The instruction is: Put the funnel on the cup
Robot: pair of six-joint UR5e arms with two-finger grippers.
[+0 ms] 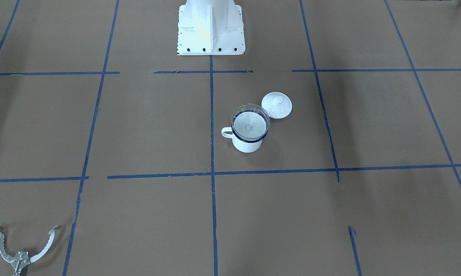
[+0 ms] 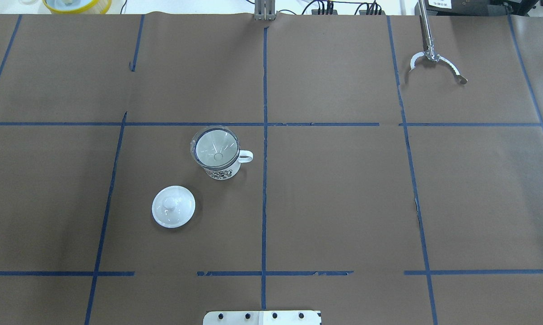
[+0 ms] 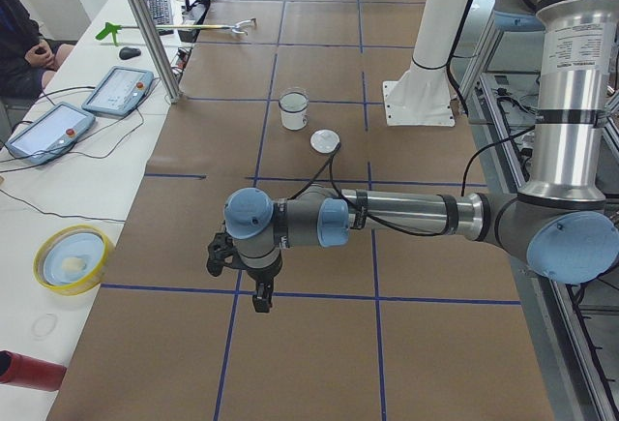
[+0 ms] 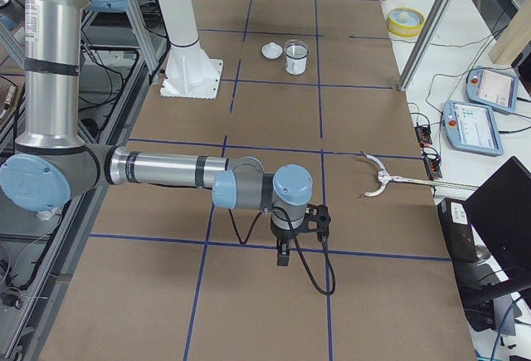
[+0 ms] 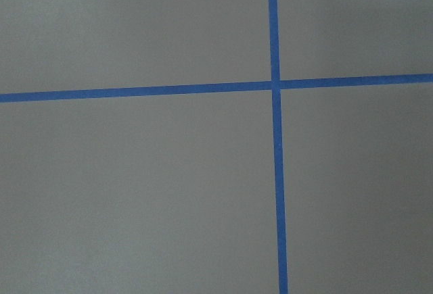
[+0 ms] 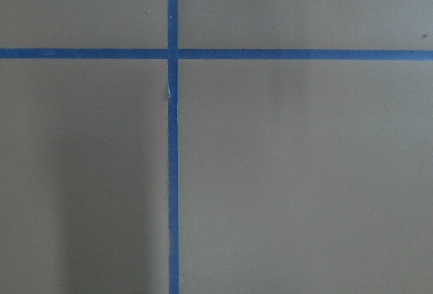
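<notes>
The clear funnel [image 1: 250, 123] sits upright in the mouth of the white mug with a dark blue rim, the cup [image 1: 247, 145], near the table's middle. Both also show in the overhead view, the funnel [image 2: 215, 146] inside the cup [image 2: 224, 172], whose handle points toward the centre line. My left gripper [image 3: 259, 297] hangs over the table's left end, far from the cup. My right gripper [image 4: 284, 255] hangs over the right end, also far off. Each shows only in a side view, so I cannot tell whether it is open or shut. Both wrist views show only brown paper and blue tape.
A round white knobbed lid [image 2: 173, 206] lies flat beside the cup, on the robot's side. A metal claw tool [image 2: 435, 63] on a long rod lies at the far right corner. The white robot base [image 1: 211, 28] stands at the near edge. Operator pendants [image 3: 116, 92] lie beyond the table.
</notes>
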